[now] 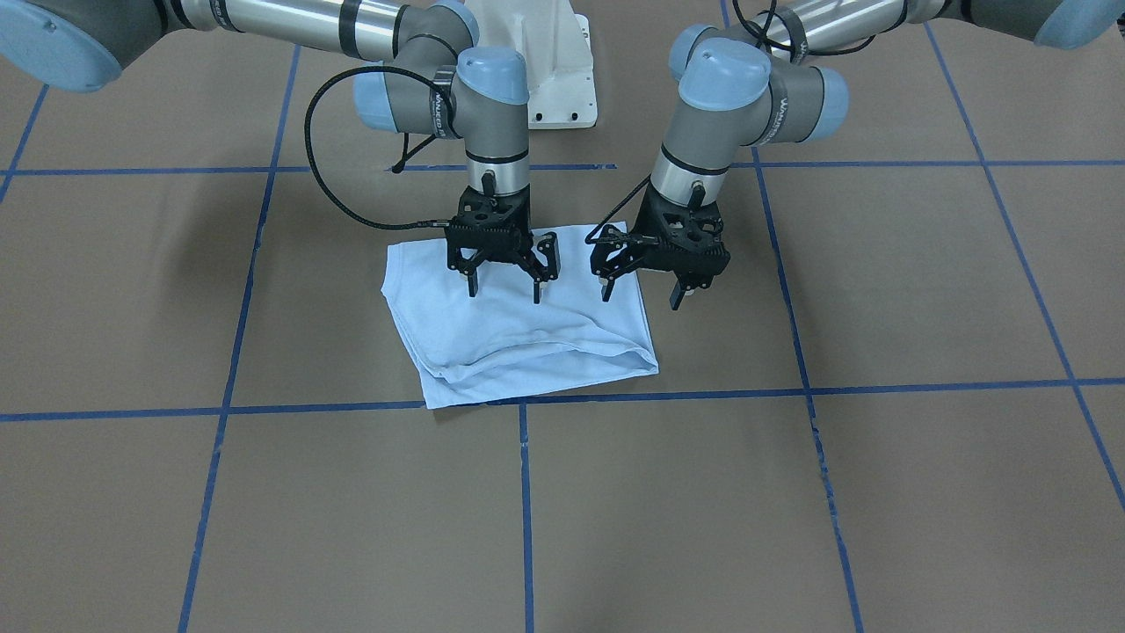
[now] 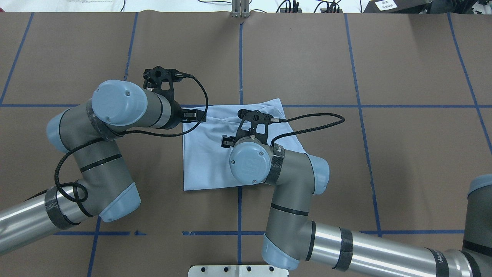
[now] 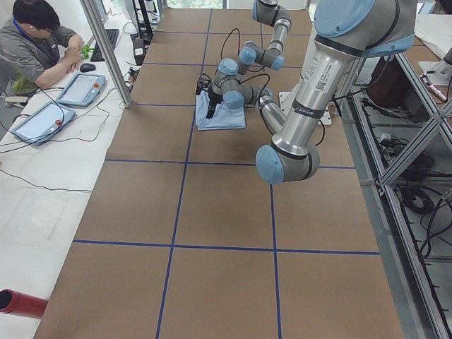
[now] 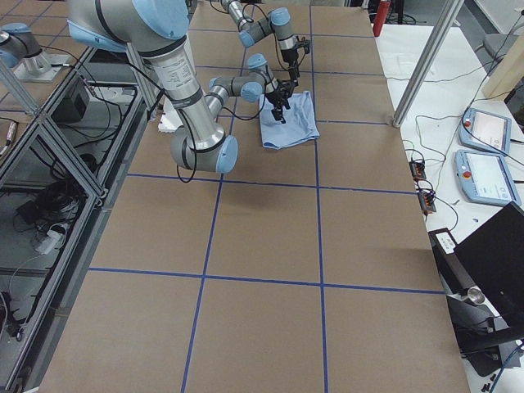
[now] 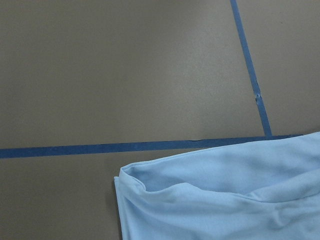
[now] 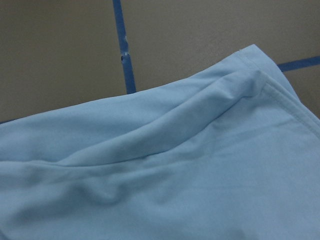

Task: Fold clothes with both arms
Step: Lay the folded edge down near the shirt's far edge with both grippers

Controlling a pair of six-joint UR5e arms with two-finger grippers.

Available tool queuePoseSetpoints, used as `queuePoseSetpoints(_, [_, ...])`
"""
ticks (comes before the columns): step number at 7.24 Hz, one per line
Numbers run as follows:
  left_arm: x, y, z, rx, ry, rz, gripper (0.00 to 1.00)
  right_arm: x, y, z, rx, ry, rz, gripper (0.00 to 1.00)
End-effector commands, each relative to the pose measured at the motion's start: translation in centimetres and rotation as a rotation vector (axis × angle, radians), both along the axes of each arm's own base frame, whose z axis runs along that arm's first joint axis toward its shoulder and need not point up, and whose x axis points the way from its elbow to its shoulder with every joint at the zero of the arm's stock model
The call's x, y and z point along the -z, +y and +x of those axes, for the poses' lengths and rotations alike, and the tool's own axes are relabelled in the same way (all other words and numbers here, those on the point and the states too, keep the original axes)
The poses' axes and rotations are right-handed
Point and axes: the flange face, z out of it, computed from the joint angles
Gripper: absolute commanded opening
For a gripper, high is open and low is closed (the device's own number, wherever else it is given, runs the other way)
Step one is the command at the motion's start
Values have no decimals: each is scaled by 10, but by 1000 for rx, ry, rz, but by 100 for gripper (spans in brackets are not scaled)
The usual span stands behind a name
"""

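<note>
You are seeing the T-shirt (image 1: 527, 343) lying folded into a rough square near the middle of the table (image 1: 791, 492), its far corner overlapping a blue tape line (image 1: 264, 409). The right gripper (image 1: 505, 294) is hanging over the cloth, fingers spread apart and gripping nothing. The left gripper (image 1: 642, 301) is hanging at the shirt's edge, its fingers likewise apart, one over cloth and one over bare table.
</note>
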Motion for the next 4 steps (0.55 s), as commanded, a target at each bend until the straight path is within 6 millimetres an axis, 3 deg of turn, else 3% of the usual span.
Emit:
queuePoseSetpoints(1, [-1,1,-1,2,2,-7,100,-32,-53,12,-39,104,16,100])
queuePoseSetpoints(4, [-1,1,0,2,1,-8,100,-64,-133,60,-79,220,32,100])
